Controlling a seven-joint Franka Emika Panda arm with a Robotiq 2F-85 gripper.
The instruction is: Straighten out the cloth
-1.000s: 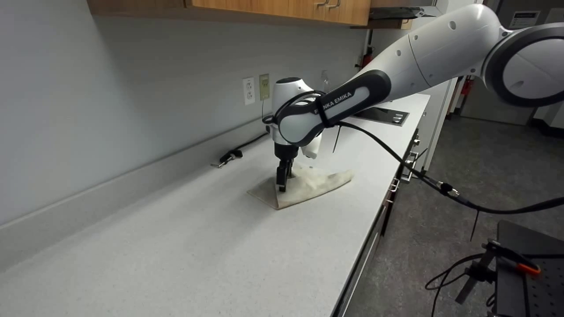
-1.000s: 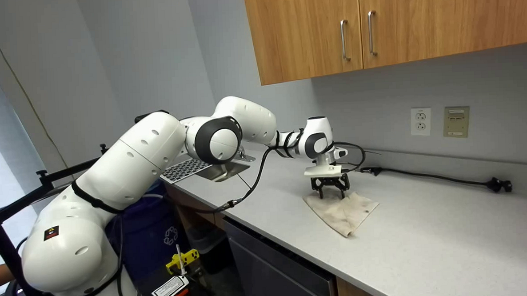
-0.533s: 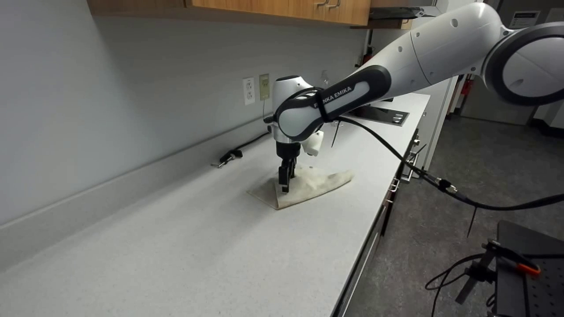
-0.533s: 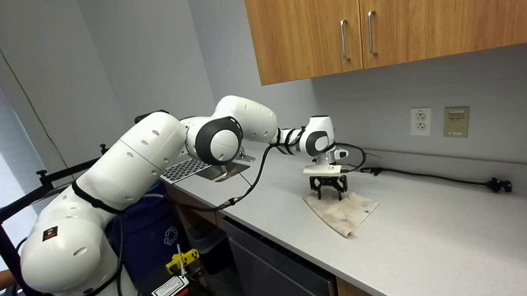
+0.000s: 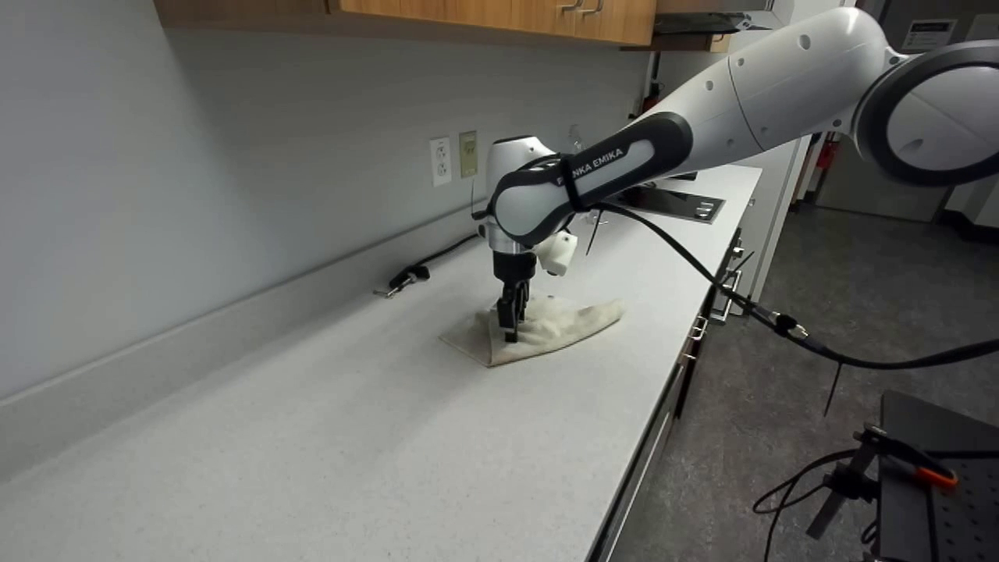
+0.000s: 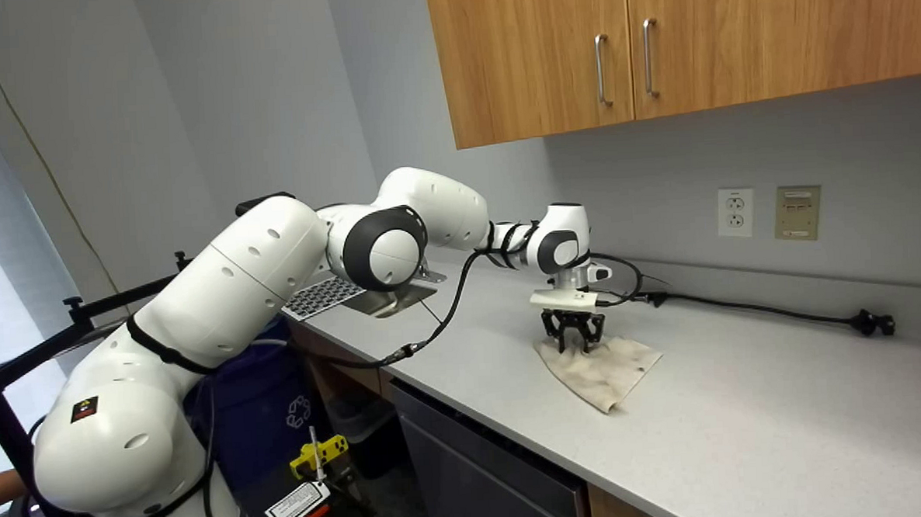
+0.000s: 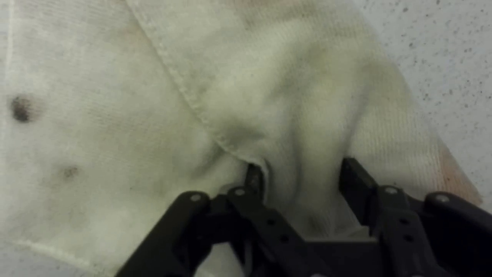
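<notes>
Your cloth (image 7: 215,77) is matt, finely ribbed fabric; the surface (image 5: 328,437), smooth and speckled; your arm (image 5: 726,109), smooth and glossy; the cabinet (image 6: 529,53), grained wood with shiny metal handles (image 6: 599,70).

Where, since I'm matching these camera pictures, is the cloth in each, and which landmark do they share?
In an exterior view: cloth, just right of and below center.
In an exterior view: cloth, right of center, lower half.
Wrist view: cloth filling most of the picture.
Shared landmark: the black jaws, standing apart at the cloth.
</notes>
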